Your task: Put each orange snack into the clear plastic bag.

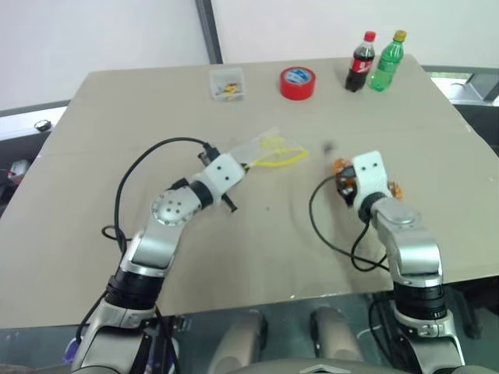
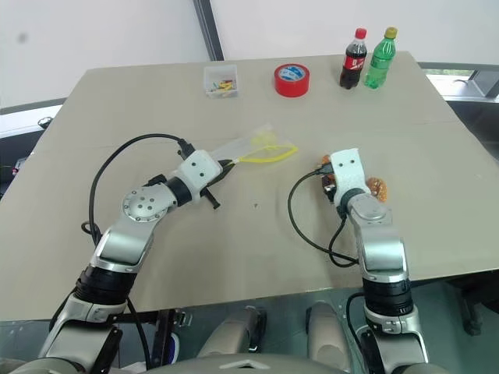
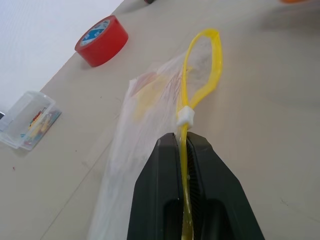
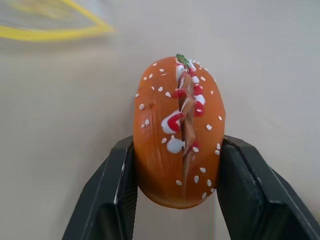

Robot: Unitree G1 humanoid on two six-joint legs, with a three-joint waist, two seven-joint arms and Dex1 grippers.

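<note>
Orange snacks: two, one clamped in the right gripper, one loose on the table beside that wrist.

Right gripper has its black fingers closed on the sides of the held orange snack, a sesame-speckled bun standing on edge, its long axis running along the fingers and away from the wrist, with the filling seam facing the wrist camera. Second orange snack lies just right of that arm. Left gripper is pinched shut on the yellow seal strip of the one clear plastic bag; the bag's length runs on from the fingers towards the table's far side, and the strip bows open in a loop. Beyond, on the table: one red tape roll, one small clear box, two bottles, cola and green.
</note>
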